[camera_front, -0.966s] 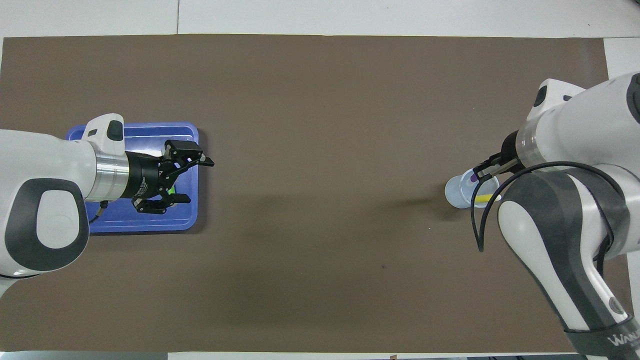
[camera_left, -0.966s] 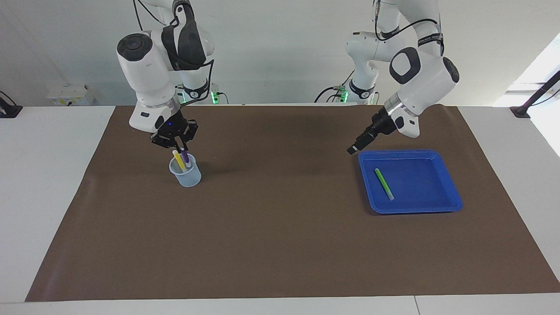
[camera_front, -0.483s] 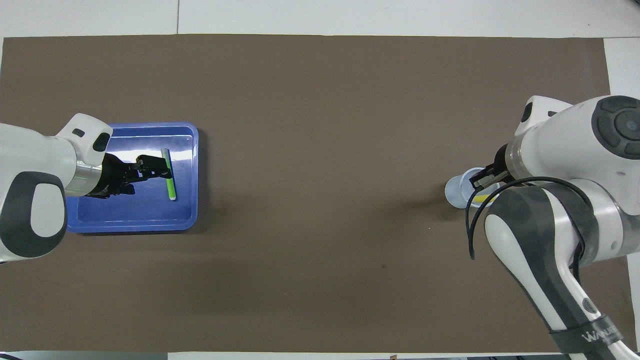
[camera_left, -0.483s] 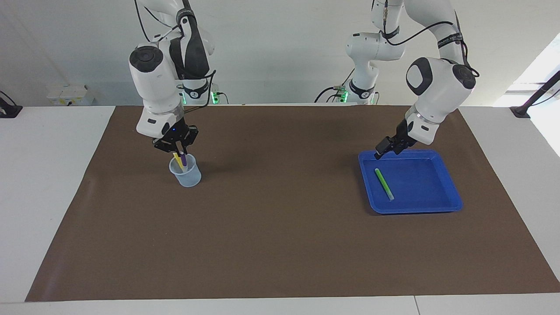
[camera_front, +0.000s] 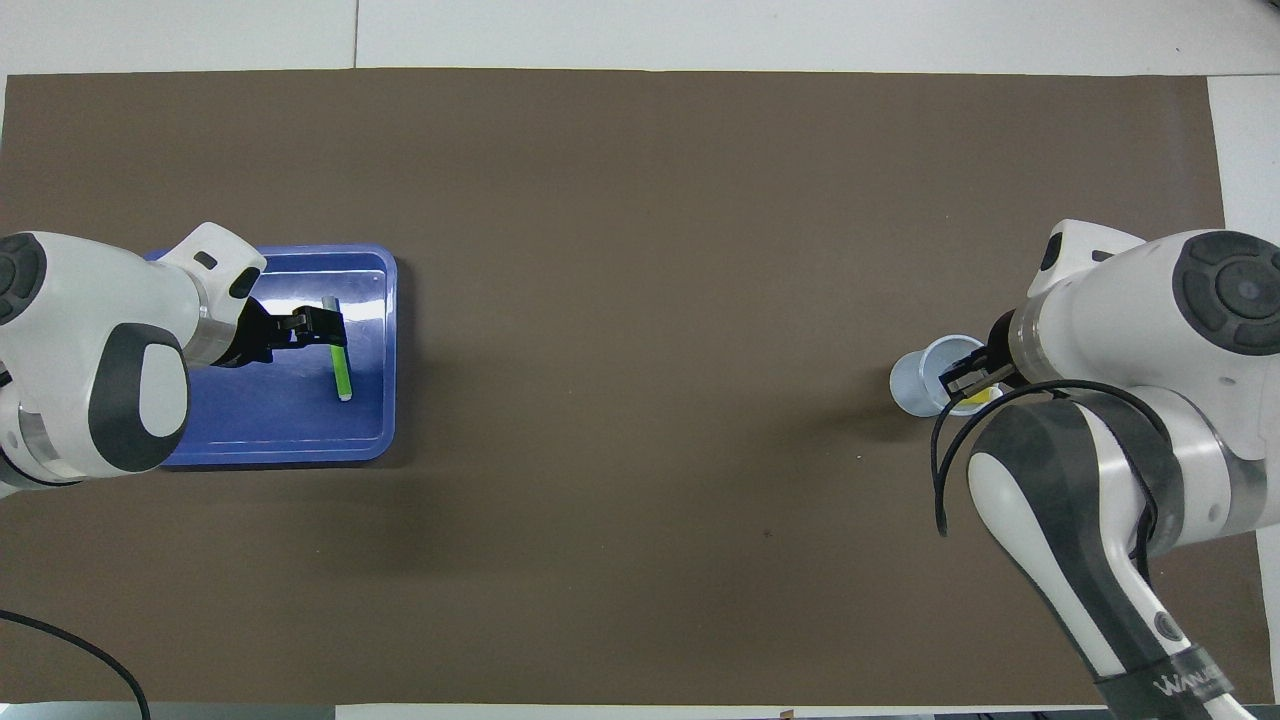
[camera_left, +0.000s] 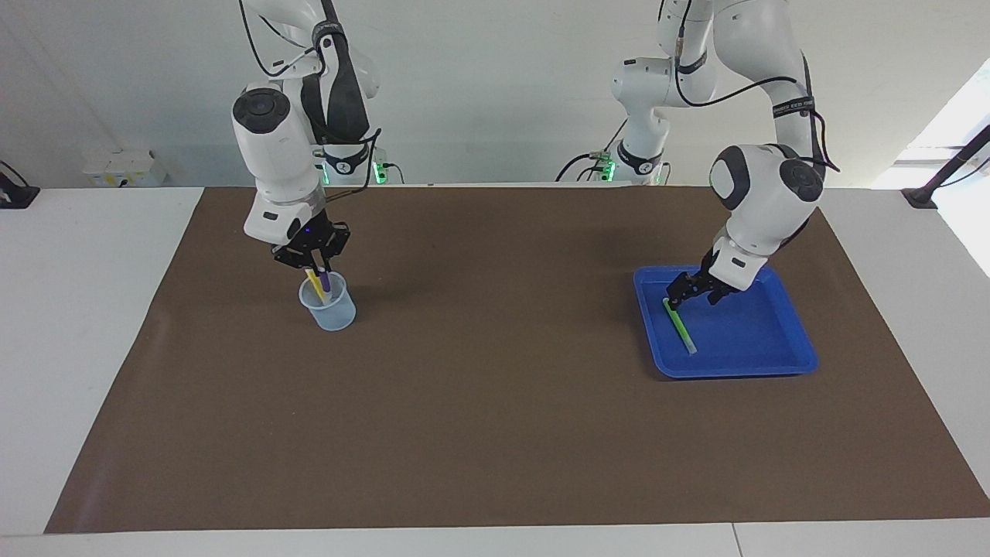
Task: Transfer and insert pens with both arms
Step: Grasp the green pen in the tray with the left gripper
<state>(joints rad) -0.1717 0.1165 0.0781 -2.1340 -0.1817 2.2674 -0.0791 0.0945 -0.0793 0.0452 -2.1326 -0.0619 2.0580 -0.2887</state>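
The right tool point(camera_left: 312, 264) hangs directly over the cup point(camera_left: 328, 302), its fingertips brought together on the top of the purple pen point(camera_left: 326, 281), whose lower part stands inside the cup. In the overhead view the right arm's wrist covers most of the cup's mouth, so only a sliver of the yellow pen point(camera_left: 315, 284) shows there and the purple one is hidden altogether. From the facing view both pens lean in the cup side by side, their tips lost behind the translucent wall. Whether the yellow pen touches the tool cannot be told.

The cup stands on the brown mat point(camera_left: 495, 402) that covers the worktop, toward the right arm's end and well apart from the blue tray point(camera_left: 781, 363).

The tray lies on the mat toward the left arm's end, about as near to the robots as the cup. It holds one thing, the green pen point(camera_left: 681, 327), lying flat near the tray wall that faces the cup, its pale tip pointing away from the robots. The left tool point(camera_left: 679, 298) is above the tray, over the pen's half farther from the robots, with its fingers apart; they partly cover the pen from view, and contact with it cannot be made out.
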